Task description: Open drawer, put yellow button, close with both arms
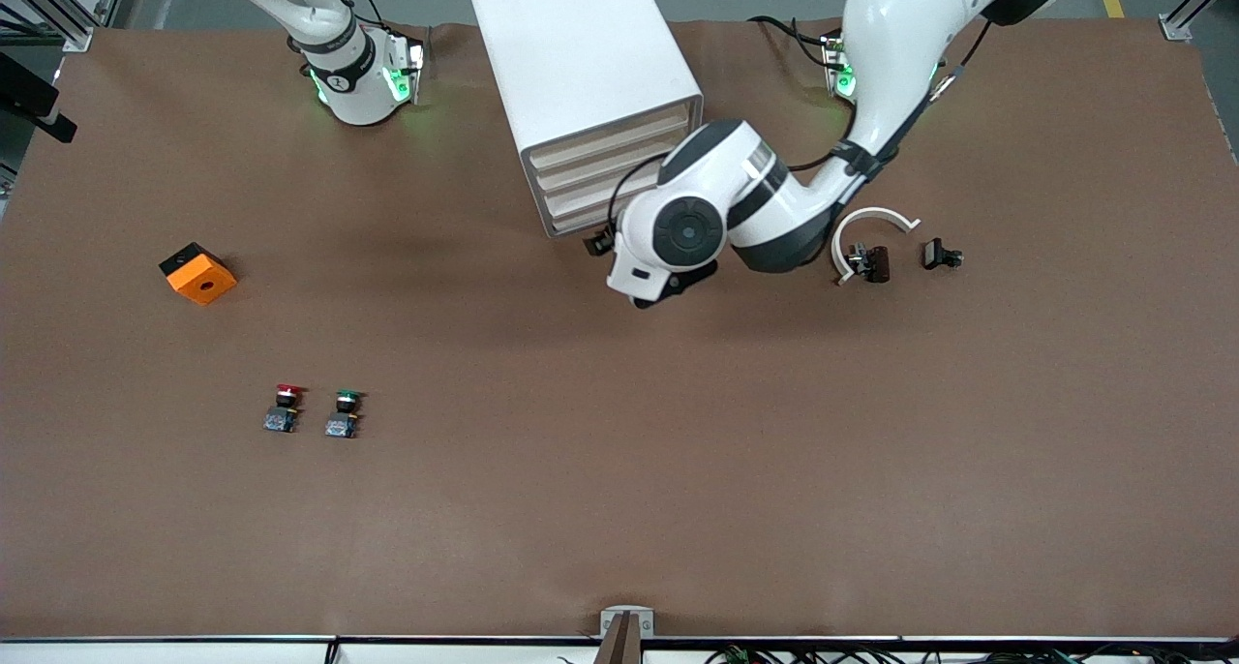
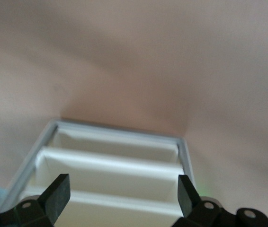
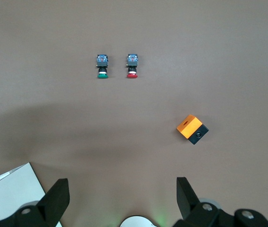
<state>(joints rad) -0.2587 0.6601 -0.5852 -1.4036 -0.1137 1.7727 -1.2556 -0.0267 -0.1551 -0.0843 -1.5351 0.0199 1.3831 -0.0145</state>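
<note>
The white drawer cabinet (image 1: 581,74) stands between the arms' bases, and its stacked drawer fronts (image 1: 610,175) look shut. My left gripper (image 1: 602,243) is right in front of those fronts. In the left wrist view it (image 2: 122,189) is open, its black fingers (image 2: 58,191) apart with the drawer fronts (image 2: 110,165) close ahead and nothing between them. My right gripper (image 3: 122,191) is open and empty, waiting high over the right arm's end of the table. The yellow button is out of view.
A red-capped button (image 1: 284,407) and a green-capped button (image 1: 343,414) stand side by side toward the right arm's end. Farther from the front camera lies an orange block (image 1: 198,273). A white curved piece (image 1: 866,228) and small black parts (image 1: 941,255) lie near the left arm.
</note>
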